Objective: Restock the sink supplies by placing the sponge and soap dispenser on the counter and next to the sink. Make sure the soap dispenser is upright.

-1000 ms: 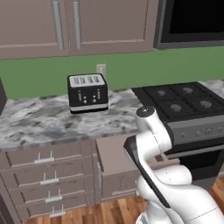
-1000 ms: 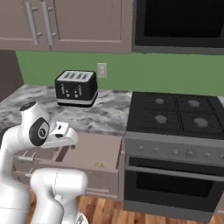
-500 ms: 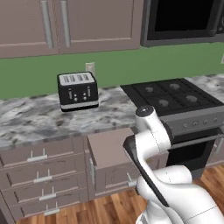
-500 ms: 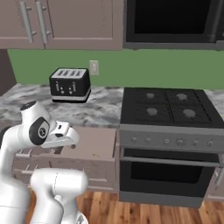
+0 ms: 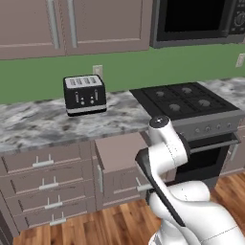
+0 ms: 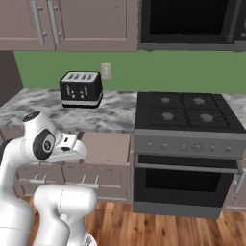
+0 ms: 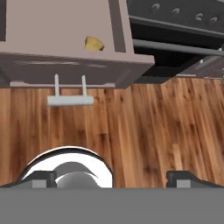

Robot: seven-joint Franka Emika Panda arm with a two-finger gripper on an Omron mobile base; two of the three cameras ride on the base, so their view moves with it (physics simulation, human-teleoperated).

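the whole scene slides across both base views as the base drives: the toaster (image 5: 85, 94) and the open drawer (image 5: 118, 152) drift left, and the stove (image 5: 191, 106) comes further into frame. the arm holds the same folded pose throughout.

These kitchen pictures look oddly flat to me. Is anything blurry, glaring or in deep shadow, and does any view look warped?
Left base view: soft, even light; the toaster casts only a faint shadow on the counter; edges look slightly soft all over. Right base view: the same flat light; the oven window is dark without glare. Hand view: the open drawer looks steeply foreshortened; the sponge inside is small but sharp.
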